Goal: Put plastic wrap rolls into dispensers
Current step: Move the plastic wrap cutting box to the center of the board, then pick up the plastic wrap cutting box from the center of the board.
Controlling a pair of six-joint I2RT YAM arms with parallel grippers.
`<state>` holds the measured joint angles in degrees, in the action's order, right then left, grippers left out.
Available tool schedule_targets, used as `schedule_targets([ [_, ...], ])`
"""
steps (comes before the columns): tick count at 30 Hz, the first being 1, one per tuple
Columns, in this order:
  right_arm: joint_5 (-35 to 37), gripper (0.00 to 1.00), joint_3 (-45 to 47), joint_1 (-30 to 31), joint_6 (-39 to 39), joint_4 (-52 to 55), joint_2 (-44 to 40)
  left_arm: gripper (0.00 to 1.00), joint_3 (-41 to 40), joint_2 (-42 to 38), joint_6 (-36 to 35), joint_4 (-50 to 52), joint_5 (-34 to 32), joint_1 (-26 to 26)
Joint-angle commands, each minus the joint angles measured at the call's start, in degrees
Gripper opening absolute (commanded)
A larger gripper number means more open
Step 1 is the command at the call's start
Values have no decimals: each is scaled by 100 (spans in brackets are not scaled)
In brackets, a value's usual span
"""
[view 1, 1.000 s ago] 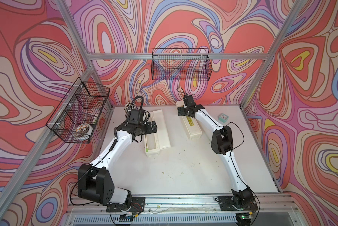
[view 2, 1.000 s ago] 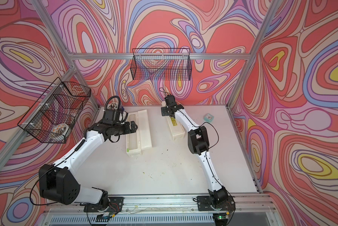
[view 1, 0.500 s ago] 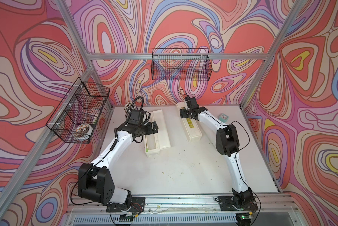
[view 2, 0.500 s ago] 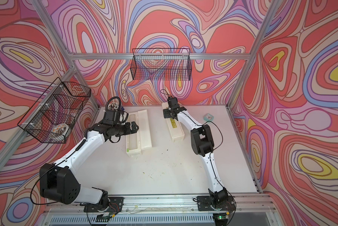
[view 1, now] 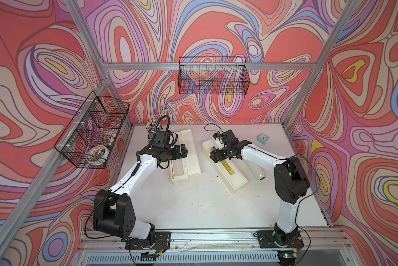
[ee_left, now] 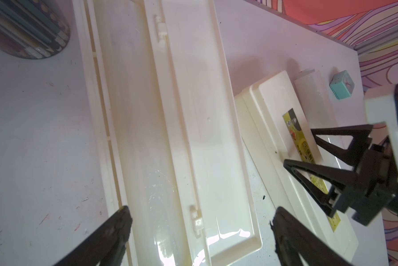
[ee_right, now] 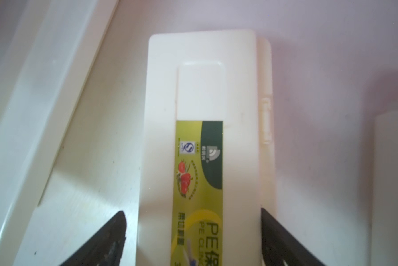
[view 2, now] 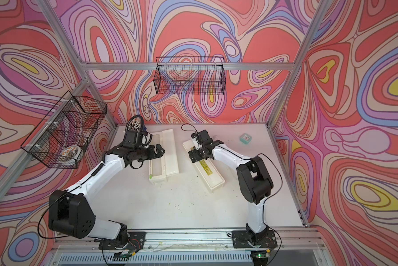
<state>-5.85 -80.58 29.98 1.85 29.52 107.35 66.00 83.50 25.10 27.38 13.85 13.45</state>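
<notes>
right gripper [ee_right: 192,211] back along glossy dispenser [ee_right: 200,80]

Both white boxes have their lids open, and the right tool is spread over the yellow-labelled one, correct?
Not quite. Only the box by the left arm is open. The yellow-labelled box has its lid closed, as the right wrist view shows. The right tool is indeed spread over it.

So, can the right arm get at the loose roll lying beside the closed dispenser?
Probably yes. The roll lies bare on the table beside the closed dispenser, nothing on it, and the right gripper is open and empty. It lies under the arm's own forearm, though, so the arm may have to retract.
</notes>
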Motion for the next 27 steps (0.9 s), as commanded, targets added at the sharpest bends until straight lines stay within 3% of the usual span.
schedule_targets([
  [1, 60, 98, 273, -65, 110, 236, -262, 96, -67, -14, 55, -127, 114, -14],
  [16, -22, 98, -1554, -63, -38, 933, 1367, 97, -35, -89, -127, -9, -51, -17],
  [24, 614, 98, -1718, -70, 37, 1158, 1573, 97, 136, 84, -167, 14, -27, -15],
  [27, 522, 99, -1726, -67, -46, 1136, 1665, 97, 201, 161, -147, -7, 12, -16],
])
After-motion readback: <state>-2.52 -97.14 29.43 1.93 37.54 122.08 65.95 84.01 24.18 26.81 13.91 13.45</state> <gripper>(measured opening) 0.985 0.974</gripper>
